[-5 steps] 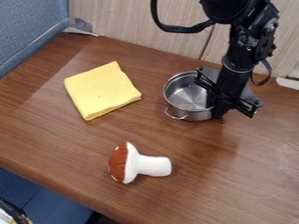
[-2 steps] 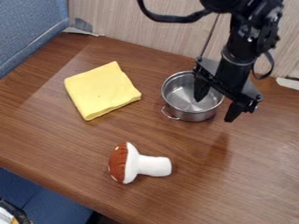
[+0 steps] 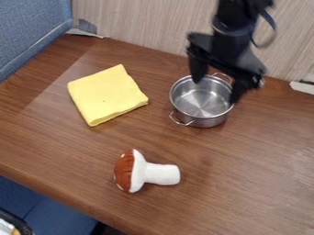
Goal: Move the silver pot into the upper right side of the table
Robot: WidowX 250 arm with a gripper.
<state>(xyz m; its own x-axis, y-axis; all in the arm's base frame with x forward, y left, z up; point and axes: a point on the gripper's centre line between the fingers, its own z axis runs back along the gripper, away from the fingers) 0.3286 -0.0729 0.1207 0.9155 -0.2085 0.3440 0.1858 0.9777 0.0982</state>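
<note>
A pale wood-grained wall (image 3: 141, 27) rose behind the brown wooden table (image 3: 104, 160), and a blue padded panel (image 3: 30, 32) stood along the table's left edge. The silver pot (image 3: 201, 98) stood upright near the table's back edge, right of the middle. Its mouth faced up and its shiny inside showed. One wire handle (image 3: 182, 121) stuck out toward the front left, and the other (image 3: 224, 77) stood at the back, under the arm. The black gripper (image 3: 215, 91) hung over the back part of the pot, its two fingers spread wide apart, one over the pot's back left part and the other by its right rim. The arm came down from the top edge of the view.

To the left of the pot, and apart from it, a folded yellow cloth (image 3: 107, 95) lay flat, one corner pointing toward the back edge. Nearer the front edge, a toy mushroom (image 3: 144, 172) lay on its side, its spotted red-brown cap to the left and its white stem to the right. Beyond the front edge, low down, were a blue surface (image 3: 46, 209) and part of a dark-rimmed object (image 3: 17, 221).
</note>
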